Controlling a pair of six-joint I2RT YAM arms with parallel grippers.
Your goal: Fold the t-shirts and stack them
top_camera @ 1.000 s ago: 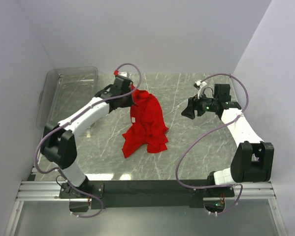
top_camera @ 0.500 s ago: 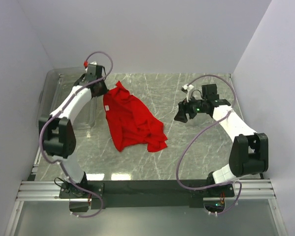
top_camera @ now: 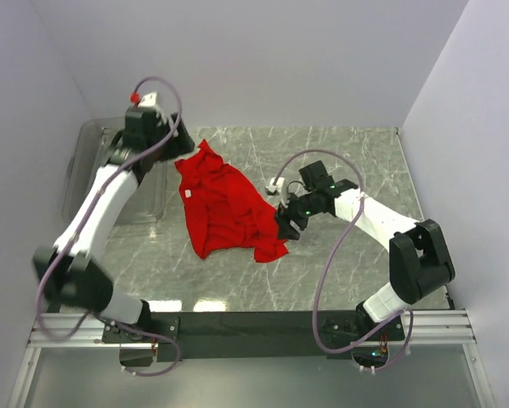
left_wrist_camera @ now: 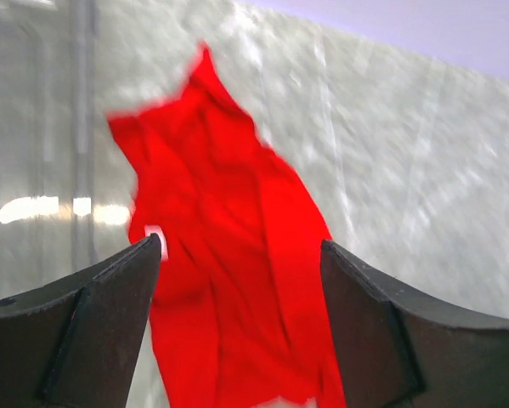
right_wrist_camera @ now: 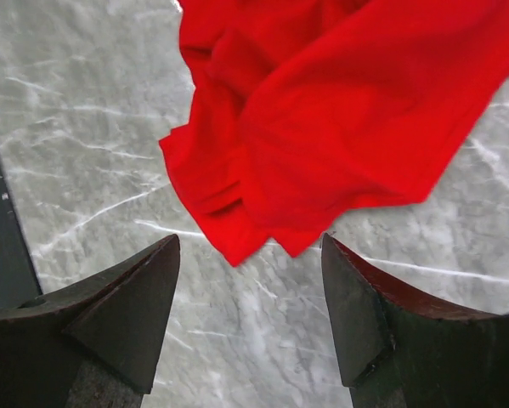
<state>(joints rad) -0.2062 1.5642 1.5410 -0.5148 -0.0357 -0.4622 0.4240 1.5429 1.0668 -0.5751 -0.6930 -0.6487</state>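
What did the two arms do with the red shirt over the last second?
The left gripper dragged the t-shirt leftward and farther back, then let go; its jaws now stand open above it. The right gripper, open, swung in from the right to the shirt's near right edge. The clear bin stayed put.

Bright red t-shirt (top_camera: 224, 208), white neck label (left_wrist_camera: 155, 240), grey marbled table (top_camera: 347, 161)
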